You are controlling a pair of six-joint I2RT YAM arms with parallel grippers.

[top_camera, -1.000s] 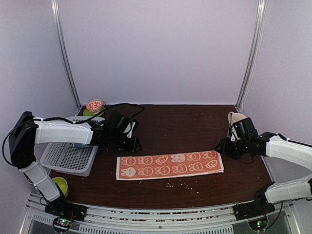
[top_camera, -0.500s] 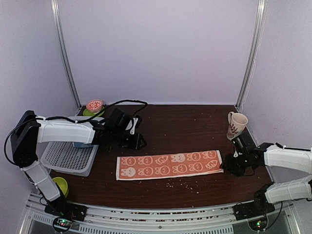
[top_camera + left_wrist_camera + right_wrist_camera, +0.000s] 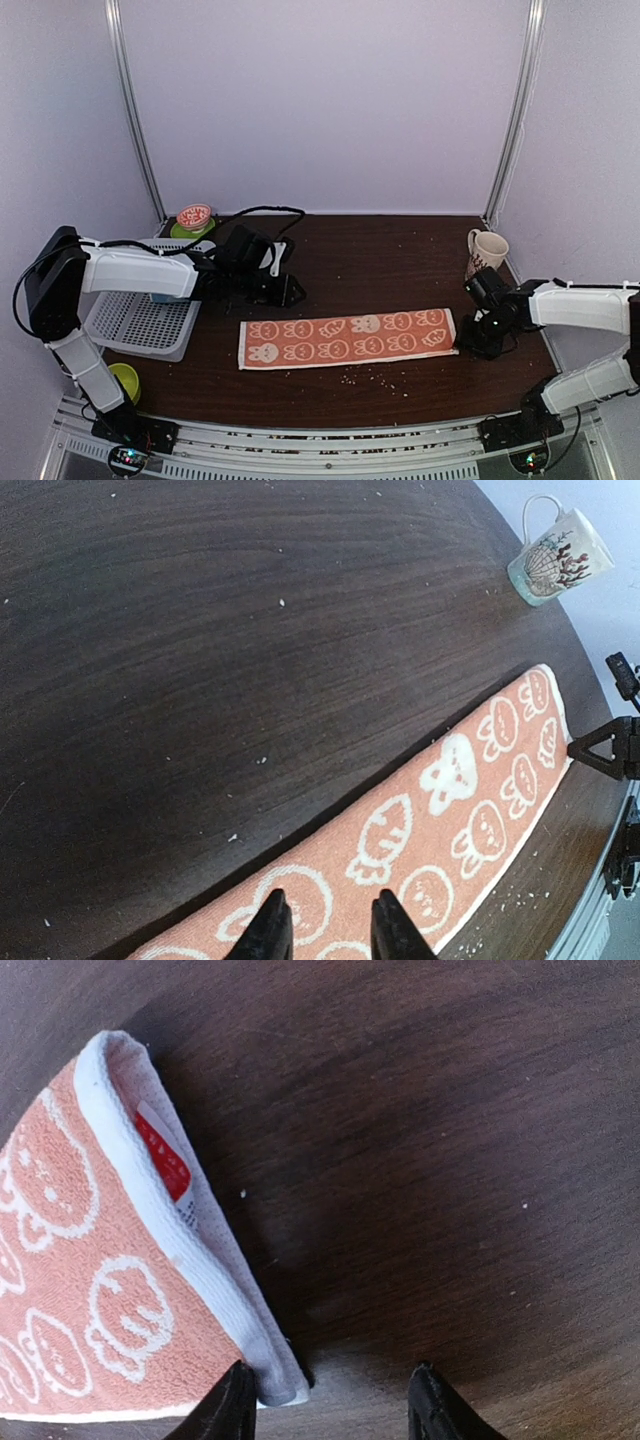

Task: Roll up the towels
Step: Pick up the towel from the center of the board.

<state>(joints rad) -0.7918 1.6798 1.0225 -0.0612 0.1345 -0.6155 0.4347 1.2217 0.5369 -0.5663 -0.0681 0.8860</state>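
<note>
**Lining up on the short end to start the roll**

From above: the rabbit towel (image 3: 348,338) lies flat as a long orange strip across the near middle of the table (image 3: 380,262), not rolled at all. My right gripper (image 3: 468,341) sits low at its right short end. My left gripper (image 3: 286,291) hangs just beyond the far edge, near the left end, and a patterned mug (image 3: 487,251) stands well behind the right end. I cannot make out a second towel here.

Left wrist: my left gripper (image 3: 330,935) has its jaws only narrowly apart and holds nothing. The orange cloth shows through the gap beneath them, and the strip runs away towards the mug.

Right wrist: my right gripper (image 3: 330,1415) is roughly half open and empty. The towel's white-hemmed corner (image 3: 280,1380) lies just inside my left finger (image 3: 228,1410), with the red label (image 3: 165,1165) showing in the folded end.

I judge this the very first step: getting a hold on the end. Next I need to drop onto the table, pinch all the layers of that corner without sliding them, and turn the end over onto the strip, with the left steadying it.
</note>
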